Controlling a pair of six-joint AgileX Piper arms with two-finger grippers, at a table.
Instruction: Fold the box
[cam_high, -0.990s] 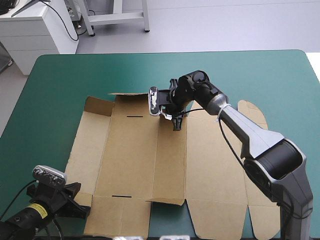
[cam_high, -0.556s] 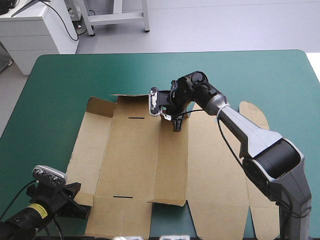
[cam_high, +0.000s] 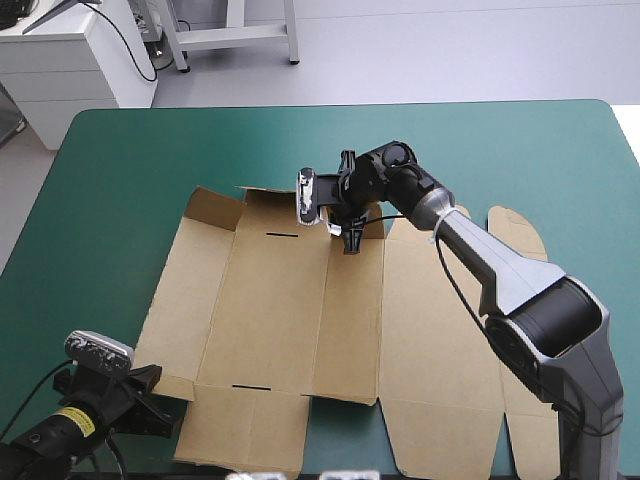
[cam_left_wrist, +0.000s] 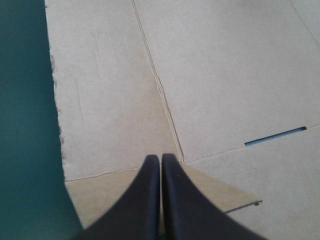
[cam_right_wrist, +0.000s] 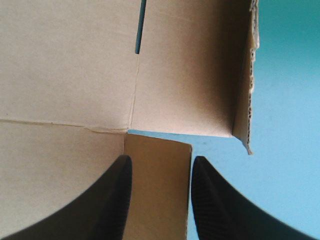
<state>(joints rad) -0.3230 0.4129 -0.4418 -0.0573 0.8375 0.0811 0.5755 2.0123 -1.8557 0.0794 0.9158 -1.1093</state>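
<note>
Box: brown, flat and unfolded on the teal-green worktop.
My right gripper: released, black fingers apart at the box's far edge, a small flap between them.
My left gripper: clenched tip to tip above its near-left corner.

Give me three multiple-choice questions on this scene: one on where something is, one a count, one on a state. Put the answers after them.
1. Where is the right gripper?
A. At the far edge of the box
B. At its near left corner
C. At its right end

2. How many dark slots does the box show in the high view?
A. Five
B. Two
C. None

3. What state is the left gripper in?
A. Wide open
B. Out of view
C. Shut

Answers:
1 A: the high view shows it over the far edge.
2 B: there is one slot by the far edge and one by the near edge.
3 C: its fingers meet in one arch.
</note>
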